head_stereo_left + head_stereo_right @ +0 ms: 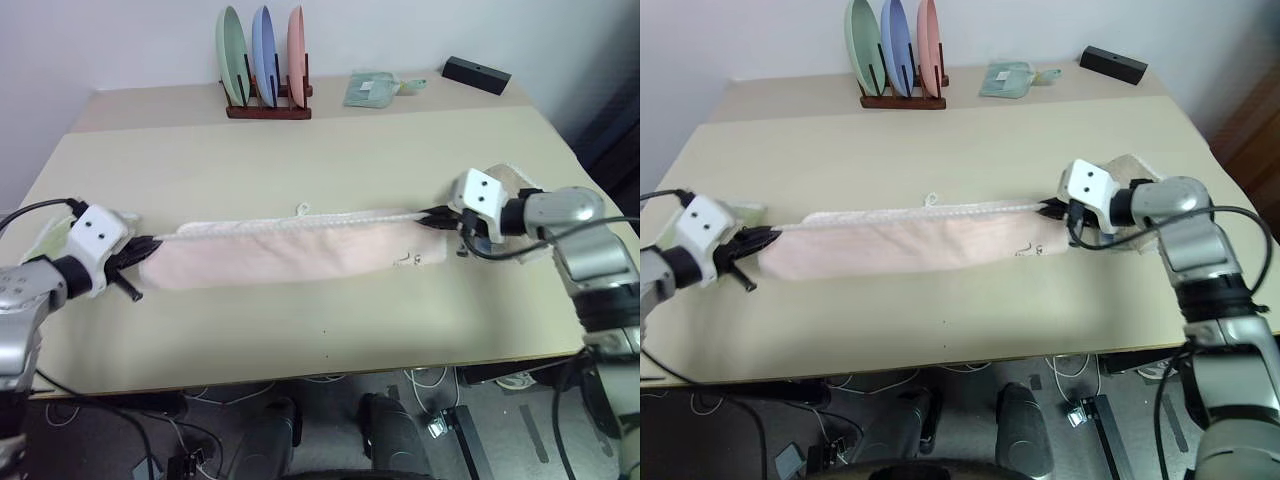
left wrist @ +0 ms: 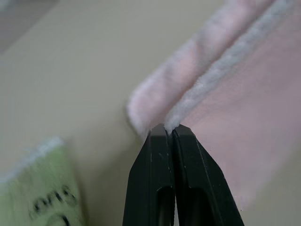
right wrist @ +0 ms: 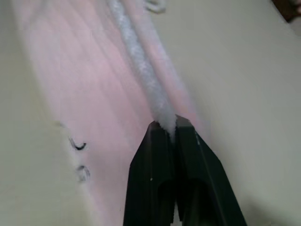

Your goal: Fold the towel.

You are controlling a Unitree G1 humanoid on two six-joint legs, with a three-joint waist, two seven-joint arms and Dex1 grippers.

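Pale pink terry towel (image 1: 290,255) with white trimmed edge lies stretched lengthwise across the beige table (image 1: 300,170), folded in half, 2 layers visible. Left gripper (image 2: 170,129) is clamped on the white edge at one end, right gripper (image 3: 164,125) likewise at the opposite end near the small dark logo (image 3: 77,146); light green towel (image 2: 42,188) sits beside the left gripper

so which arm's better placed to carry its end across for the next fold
Probably the left. Both grippers, left gripper and right gripper, pinch the pink towel's white edge, but the right end carries the printed logo; swinging the left end over would likely cover it.
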